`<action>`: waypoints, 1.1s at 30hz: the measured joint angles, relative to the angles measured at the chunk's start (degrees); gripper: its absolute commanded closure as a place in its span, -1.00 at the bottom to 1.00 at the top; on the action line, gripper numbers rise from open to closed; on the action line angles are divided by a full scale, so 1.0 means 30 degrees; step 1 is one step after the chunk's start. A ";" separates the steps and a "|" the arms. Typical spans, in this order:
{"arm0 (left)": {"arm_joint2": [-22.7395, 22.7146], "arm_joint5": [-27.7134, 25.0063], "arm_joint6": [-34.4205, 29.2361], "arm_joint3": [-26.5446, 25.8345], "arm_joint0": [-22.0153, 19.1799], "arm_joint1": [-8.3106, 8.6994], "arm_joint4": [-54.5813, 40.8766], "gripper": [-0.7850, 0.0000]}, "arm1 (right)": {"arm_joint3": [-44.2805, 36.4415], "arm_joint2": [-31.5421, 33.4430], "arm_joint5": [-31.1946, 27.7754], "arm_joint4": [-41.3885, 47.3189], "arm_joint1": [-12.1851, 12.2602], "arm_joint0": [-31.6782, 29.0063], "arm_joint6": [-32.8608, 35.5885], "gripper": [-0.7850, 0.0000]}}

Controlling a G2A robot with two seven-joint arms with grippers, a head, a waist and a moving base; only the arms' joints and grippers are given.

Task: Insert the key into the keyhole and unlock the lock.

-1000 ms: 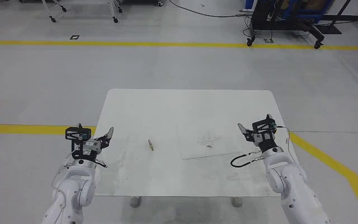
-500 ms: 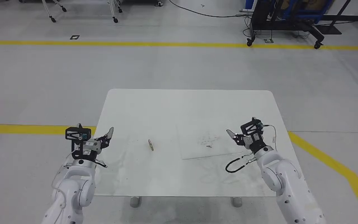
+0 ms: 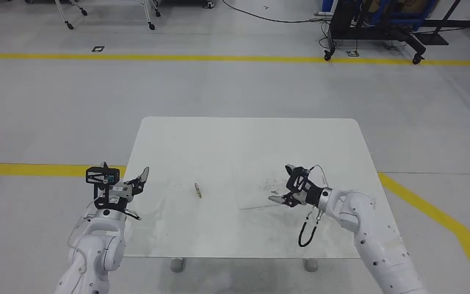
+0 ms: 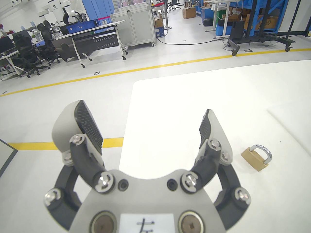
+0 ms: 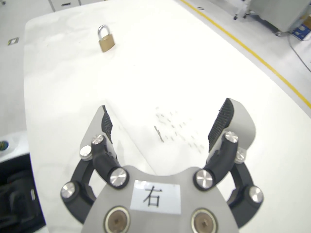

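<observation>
Brass lock (image 4: 254, 161), silver shackle (image 4: 264, 149), white surface (image 3: 242, 140); left claw (image 4: 145, 112) and right claw (image 5: 165, 105) are silver-grey with black ribbed pads (image 4: 87, 124); yellow floor line (image 3: 220, 57).

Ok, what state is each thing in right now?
Padlock: shackle closed, lying on the table, no key in it.
Key: lying loose on the table, not gripped.
Left gripper: open, empty.
Right gripper: open, empty, above the key.

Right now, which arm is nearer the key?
The right gripper, open fingers just above the key. The left gripper is at the table's other edge, beyond the lock.
</observation>
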 measured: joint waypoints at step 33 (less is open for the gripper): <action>0.0000 0.0000 0.0000 0.0000 0.0000 0.0000 0.0000 -1.00 | 0.6766 -0.8486 -0.2953 -0.2138 0.1874 0.7608 -0.2089 1.00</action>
